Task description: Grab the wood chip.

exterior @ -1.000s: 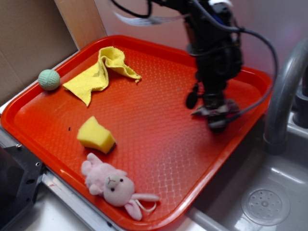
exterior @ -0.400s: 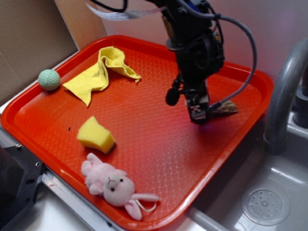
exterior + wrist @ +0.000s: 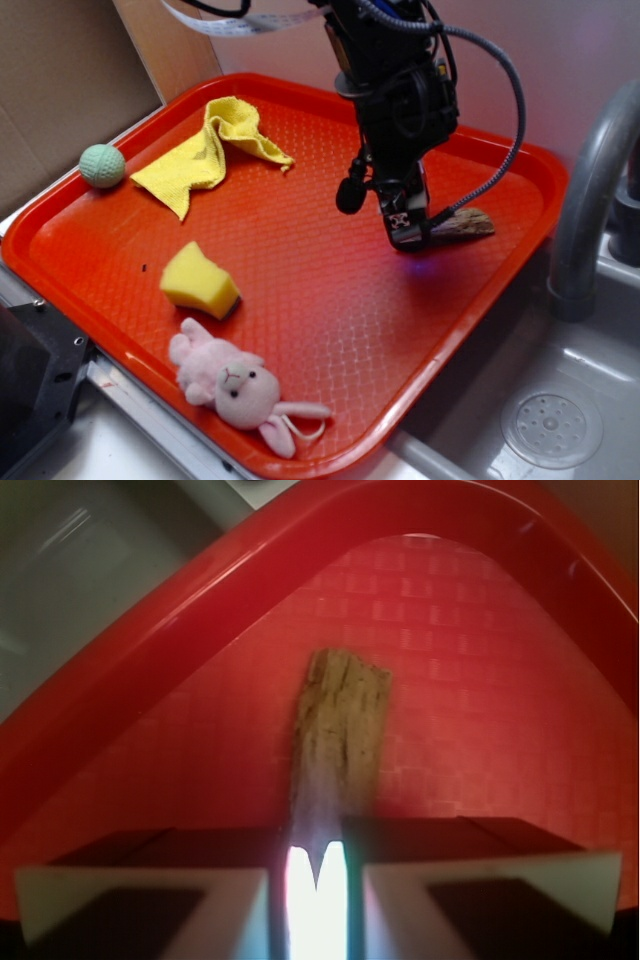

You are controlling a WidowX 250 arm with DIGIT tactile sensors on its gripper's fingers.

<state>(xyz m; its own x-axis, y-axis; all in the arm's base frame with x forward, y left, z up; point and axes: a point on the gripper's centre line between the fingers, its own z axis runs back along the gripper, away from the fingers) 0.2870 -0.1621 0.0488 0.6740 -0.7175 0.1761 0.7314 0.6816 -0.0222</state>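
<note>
My fingers point(image 3: 318, 880) stand nearly together, over the pointed near end of the wood chip point(image 3: 338, 730), which juts toward the red tray's point(image 3: 300, 290) right-hand corner; the grasp is not yet made, so the next move calls for setting my fingers around the chip before a lift.

On the red tray point(image 3: 90, 275) lie 1 wood chip point(image 3: 465, 223), 1 yellow sponge point(image 3: 199, 281), 1 yellow cloth point(image 3: 208, 150), 1 green ball point(image 3: 102, 165) and 1 pink plush rabbit point(image 3: 238, 388); 1 gripper point(image 3: 405, 232) hangs over the tray.
</note>
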